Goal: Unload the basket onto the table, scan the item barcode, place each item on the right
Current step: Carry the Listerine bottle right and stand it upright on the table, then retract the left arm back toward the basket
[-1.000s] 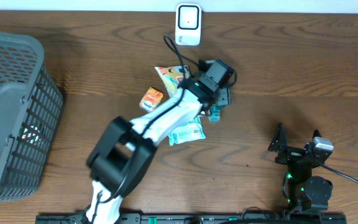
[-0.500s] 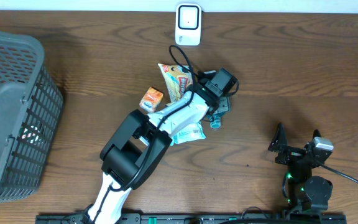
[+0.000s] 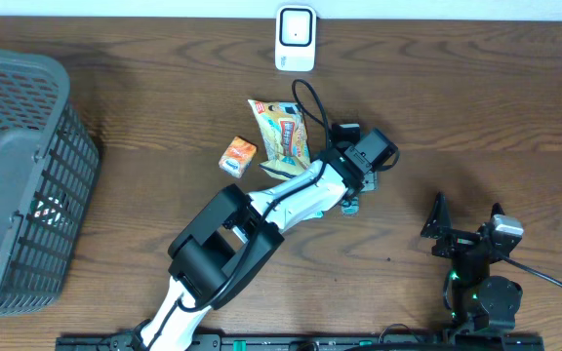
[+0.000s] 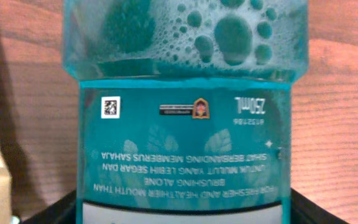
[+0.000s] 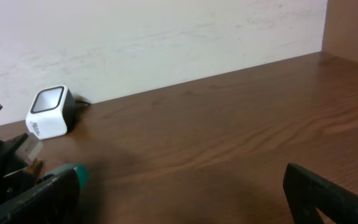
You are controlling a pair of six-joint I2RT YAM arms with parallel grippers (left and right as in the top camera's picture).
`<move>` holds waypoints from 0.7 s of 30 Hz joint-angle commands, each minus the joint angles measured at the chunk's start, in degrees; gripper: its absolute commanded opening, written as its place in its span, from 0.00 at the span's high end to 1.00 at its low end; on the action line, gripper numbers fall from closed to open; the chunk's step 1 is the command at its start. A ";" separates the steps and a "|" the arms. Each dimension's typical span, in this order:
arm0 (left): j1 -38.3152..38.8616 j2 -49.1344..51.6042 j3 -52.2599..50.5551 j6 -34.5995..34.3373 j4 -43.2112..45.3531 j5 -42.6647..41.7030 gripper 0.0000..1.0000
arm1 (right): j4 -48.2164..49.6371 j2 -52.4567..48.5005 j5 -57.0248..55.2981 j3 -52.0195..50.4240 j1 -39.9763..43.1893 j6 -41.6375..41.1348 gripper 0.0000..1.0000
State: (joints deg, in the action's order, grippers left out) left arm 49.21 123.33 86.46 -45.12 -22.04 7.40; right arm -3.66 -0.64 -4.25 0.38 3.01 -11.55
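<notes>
Setting the item down looks to be the step: grey basket (image 3: 27, 117) far left, contents unreadable through its mesh; scanner (image 3: 295, 39) at the far side; left gripper (image 3: 352, 198) pinching the teal mouthwash bottle (image 4: 185, 143) right of centre; right gripper (image 3: 466, 226) spread, idle.

A mock shop checkout. Colourful snack packets (image 3: 281, 132) lie near the small white box scanner (image 3: 295, 39); a grey mesh plastic basket (image 3: 61, 185) stands well left.
</notes>
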 commanded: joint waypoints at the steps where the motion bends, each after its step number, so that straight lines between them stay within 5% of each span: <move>1: -0.44 -2.03 0.46 2.75 0.31 2.73 0.26 | -0.20 0.26 0.09 -0.07 -0.26 -0.42 0.01; 3: -0.46 -4.20 0.57 7.39 0.33 2.78 0.04 | -0.20 0.26 0.09 -0.07 -0.26 -0.42 0.01; 4: -0.55 -5.25 0.63 8.92 0.31 2.80 0.02 | -0.20 0.26 0.09 -0.07 -0.26 -0.42 0.01; 12: -5.79 -23.74 1.27 18.05 -3.30 2.73 0.02 | -0.20 0.26 0.09 -0.07 -0.26 -0.42 0.01; 21: -26.25 -52.41 1.60 26.05 -9.20 2.73 0.02 | -0.20 0.26 0.09 -0.07 -0.26 -0.42 0.01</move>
State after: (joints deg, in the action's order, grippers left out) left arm 30.65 79.44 86.91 -23.51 -29.80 9.34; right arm -3.66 -0.62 -4.25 0.38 3.01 -11.55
